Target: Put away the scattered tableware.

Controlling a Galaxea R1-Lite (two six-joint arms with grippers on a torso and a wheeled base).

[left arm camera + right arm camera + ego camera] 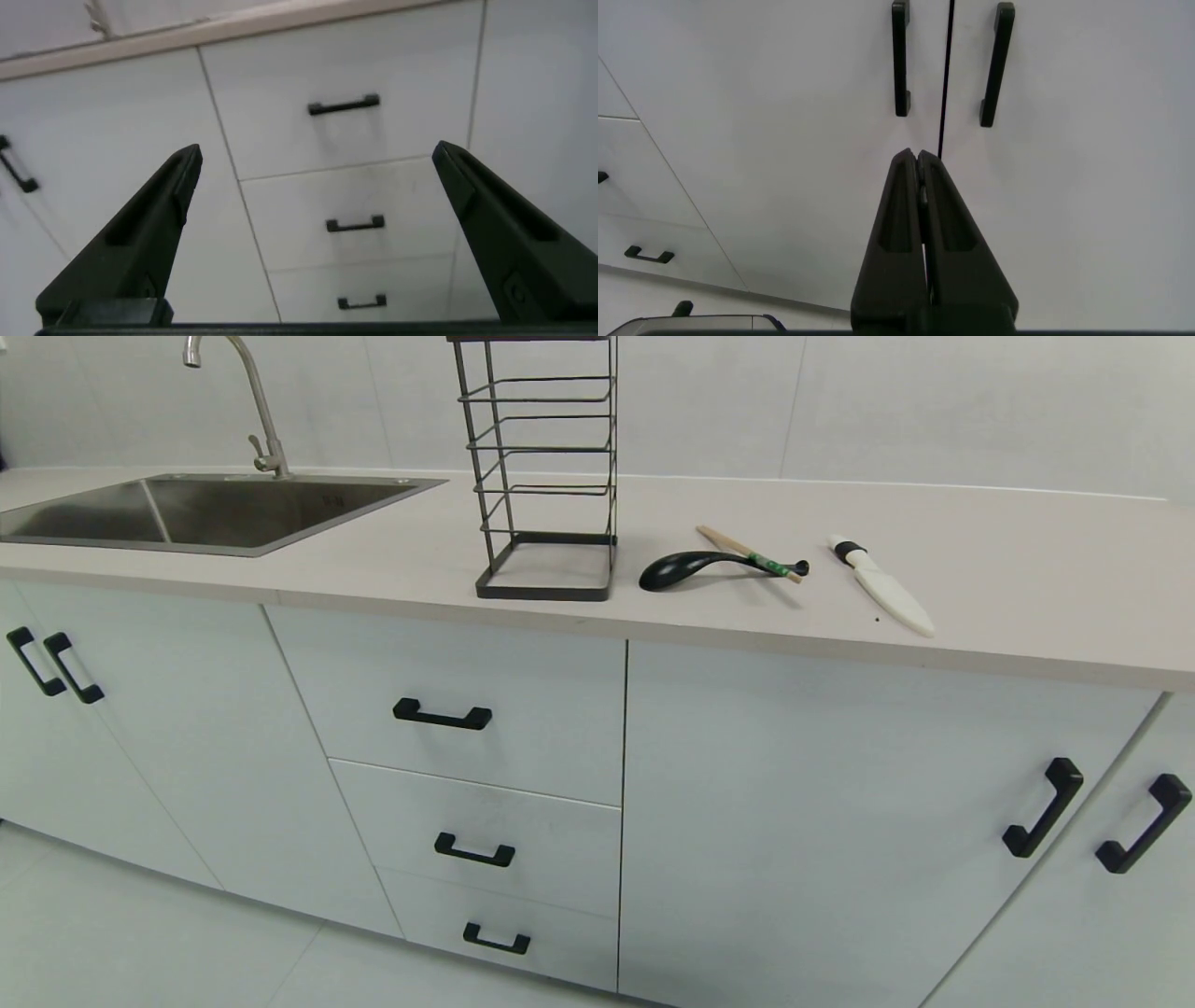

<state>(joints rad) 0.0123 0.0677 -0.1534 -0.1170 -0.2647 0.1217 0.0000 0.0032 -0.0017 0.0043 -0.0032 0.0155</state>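
lying beside the wire rack [544, 594] are spoon [686, 567], chopsticks [747, 553] and knife [887, 586]; left pincer [316, 149] released, right pincer [918, 154] clenched.

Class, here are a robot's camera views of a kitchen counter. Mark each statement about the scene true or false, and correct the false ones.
1. The black spoon lies on the counter beside the wire rack. True.
2. The white utensil lies in the sink. False: it lies on the counter, to the right of the spoon.
3. The chopsticks cross the spoon's handle. True.
4. The left hand is shut. False: its fingers stand wide apart.
5. The right hand is shut and holds nothing. True.
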